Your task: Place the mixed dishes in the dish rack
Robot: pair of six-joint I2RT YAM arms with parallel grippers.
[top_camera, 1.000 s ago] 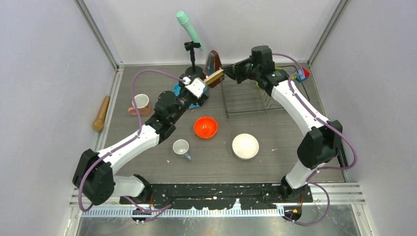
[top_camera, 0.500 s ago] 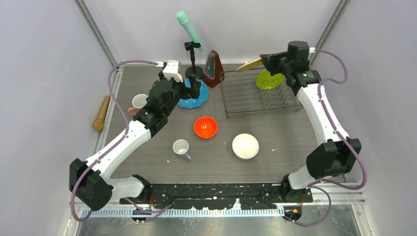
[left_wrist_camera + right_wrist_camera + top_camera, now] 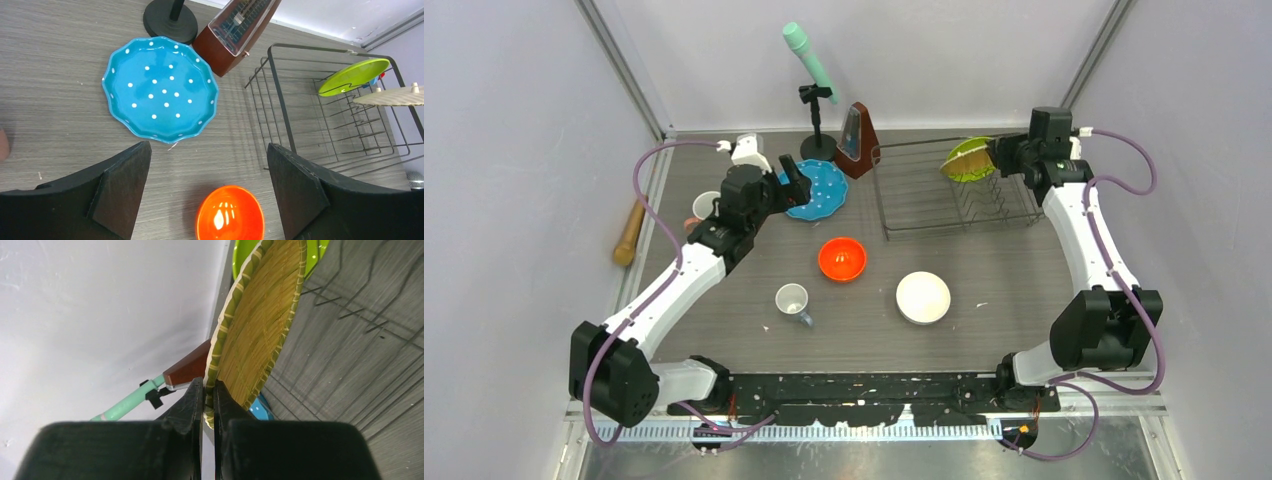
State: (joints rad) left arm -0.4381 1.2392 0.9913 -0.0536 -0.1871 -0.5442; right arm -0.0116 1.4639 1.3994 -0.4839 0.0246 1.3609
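Right pincer [image 3: 207, 386]: jaws nearly closed, pinching the rim of the round woven-look yellow-rimmed plate [image 3: 260, 325]. The grip is on the edge only, and the rest of the plate sticks out past the fingertips. The plate hangs tilted over the far right end of the dark thin-wire dish rack [image 3: 281, 102], just in front of the lime-green plate [image 3: 352, 76], which leans among the upright prongs. I cannot tell whether the held plate touches a prong yet.

Handling, judged: the plate looks thin, stiff and light. A one-point rim pinch lets it swing about the fingers, so it should go down edge-first into a free slot and be let go only once the prongs carry it.

Left pincer [image 3: 207, 147]: jaws wide open, holding nothing. It hovers over the grey wood-grain bench [image 3: 1004, 290], between the blue white-dotted scalloped plate [image 3: 161, 89] and the glossy orange bowl [image 3: 229, 214].

The blue plate lies flat, well apart from the rack and just beside the brown metronome [image 3: 235, 30]. It is probably glazed, slippery and chippable. The raised scalloped rim is the only place to take hold.

Also on the bench, outside the rack:
- white bowl [image 3: 923, 297]
- small white cup [image 3: 792, 300]
- pink mug [image 3: 709, 207]
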